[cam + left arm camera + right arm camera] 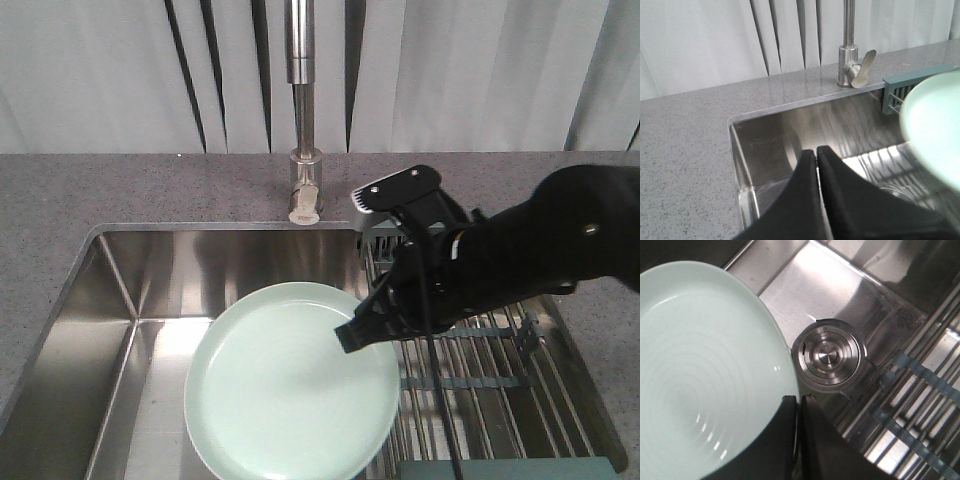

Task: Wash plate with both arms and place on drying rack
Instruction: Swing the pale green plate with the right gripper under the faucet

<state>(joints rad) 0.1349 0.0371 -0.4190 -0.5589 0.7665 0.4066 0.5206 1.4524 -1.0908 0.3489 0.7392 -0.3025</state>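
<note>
Over on the left, the grey speckled worktop [100, 190] runs up to the left edge of the steel sink [150, 270]. The left gripper [816, 150] hangs above that left end of the basin. Its two black fingers are pressed together with only a sliver of a gap, and there's nothing between them.

At the middle of the back edge the tap [303, 100] stands upright, with a pale curtain [100, 70] hanging behind it.

Now the centre: the mint-green plate [290, 390] sits over the middle of the sink, towards its front edge, with its broad face turned up to the front camera. The wrist view shows faint rings on the glossy surface. I can't tell whether any part of it touches the basin floor.

At the plate's right rim, the right gripper [797, 400] is clamped on, one finger on each side of the edge. The right arm [560, 240] reaches in from the right side.

Just beside that rim, down on the sink floor, is the round steel drain [828, 357], clear of the plate.

Further right, the drying rack [520, 400] lies across the right end of the sink, wire bars parallel with a grey-green end piece at the back. The plate is beside the rack, not on it.
</note>
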